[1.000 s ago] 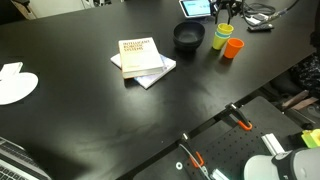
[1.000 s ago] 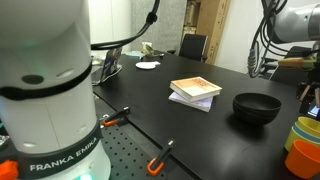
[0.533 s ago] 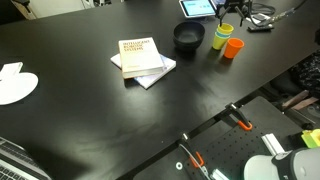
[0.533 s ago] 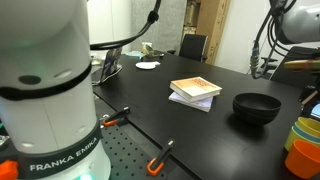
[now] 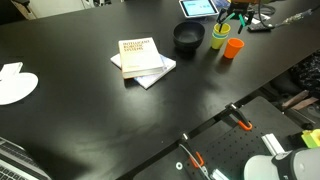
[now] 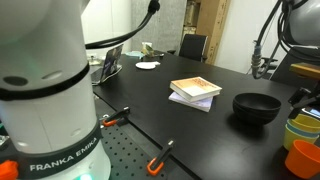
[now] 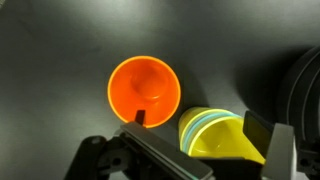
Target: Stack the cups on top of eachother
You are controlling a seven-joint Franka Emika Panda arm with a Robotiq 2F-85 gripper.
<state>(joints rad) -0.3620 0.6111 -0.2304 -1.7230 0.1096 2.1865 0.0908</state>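
The yellow cup sits nested in a stack with teal and green rims showing beneath it. The stack stands near the far table edge in the first exterior view. The orange cup stands alone, upright and empty, right beside the stack. My gripper is open, with one finger on each side of the yellow stack, and holds nothing. It hangs just above the stack, and both dark fingers show at the bottom of the wrist view.
A black bowl stands next to the cups. Two stacked books lie mid-table. A white plate lies far off at the other end. A tablet and cables lie behind the cups.
The gripper has shifted a little over the cups, and its fingers have opened wider. The yellow stack has shifted slightly towards the bowl.
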